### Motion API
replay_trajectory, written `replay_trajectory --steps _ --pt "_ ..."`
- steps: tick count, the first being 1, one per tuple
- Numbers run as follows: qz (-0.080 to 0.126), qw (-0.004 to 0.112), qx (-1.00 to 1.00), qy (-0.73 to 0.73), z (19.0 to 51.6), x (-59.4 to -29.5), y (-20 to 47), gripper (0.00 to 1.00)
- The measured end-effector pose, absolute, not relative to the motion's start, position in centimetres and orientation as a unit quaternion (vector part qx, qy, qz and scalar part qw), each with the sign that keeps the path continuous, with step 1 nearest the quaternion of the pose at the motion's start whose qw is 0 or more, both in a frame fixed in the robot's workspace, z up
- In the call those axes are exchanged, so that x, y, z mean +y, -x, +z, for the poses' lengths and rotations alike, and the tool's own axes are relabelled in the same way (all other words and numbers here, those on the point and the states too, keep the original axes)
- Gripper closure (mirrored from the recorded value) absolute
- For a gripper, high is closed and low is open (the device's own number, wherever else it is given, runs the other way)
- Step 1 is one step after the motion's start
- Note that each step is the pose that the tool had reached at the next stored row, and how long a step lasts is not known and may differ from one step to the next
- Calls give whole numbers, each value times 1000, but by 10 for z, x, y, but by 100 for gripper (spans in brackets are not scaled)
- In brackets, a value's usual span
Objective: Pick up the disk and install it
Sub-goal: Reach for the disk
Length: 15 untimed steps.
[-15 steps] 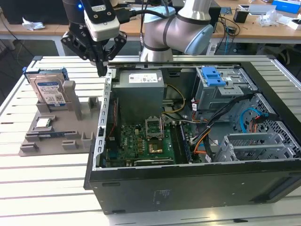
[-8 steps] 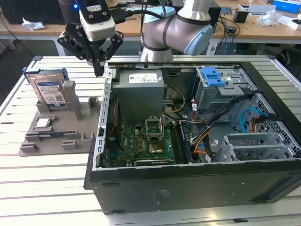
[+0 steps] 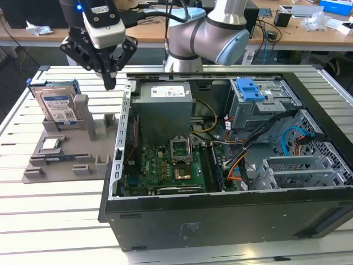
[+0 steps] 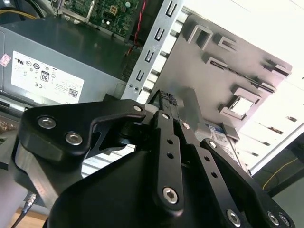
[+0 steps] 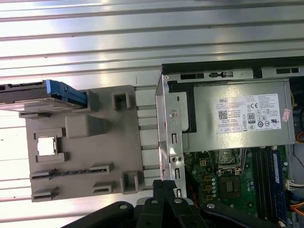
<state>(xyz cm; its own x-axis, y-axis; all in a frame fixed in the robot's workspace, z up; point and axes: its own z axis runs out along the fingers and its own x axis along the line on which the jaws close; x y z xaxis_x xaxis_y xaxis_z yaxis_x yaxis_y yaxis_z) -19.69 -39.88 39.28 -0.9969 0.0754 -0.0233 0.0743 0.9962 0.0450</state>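
The disk (image 3: 57, 106) stands upright on its edge at the back of a grey holder plate (image 3: 70, 146), at the exterior view's left. It is silver with a blue-and-white label and a blue bracket around it. In the first wrist view the disk (image 5: 42, 93) is seen edge-on. My gripper (image 3: 110, 83) hangs above the table between the disk and the open computer case (image 3: 220, 212), to the disk's right and apart from it. Its black fingers (image 4: 167, 99) are shut together with nothing between them, as the first wrist view's fingers (image 5: 164, 187) also show.
A small square silver chip (image 3: 51, 144) lies in the holder plate in front of the disk. Inside the case are a grey power supply (image 3: 164, 107), a green motherboard (image 3: 165, 168) and a metal drive bay (image 3: 259, 107) topped by a blue plastic piece (image 3: 249, 88). The table (image 3: 55, 221) is slatted aluminium.
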Motion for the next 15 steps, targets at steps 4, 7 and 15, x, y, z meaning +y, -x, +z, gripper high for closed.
replay_trajectory --steps 4,7,15 --pt "22 12 999 -37 393 -399 205 89" --pt "22 12 999 -37 393 -399 210 89" --pt "22 12 999 -37 393 -399 224 89"
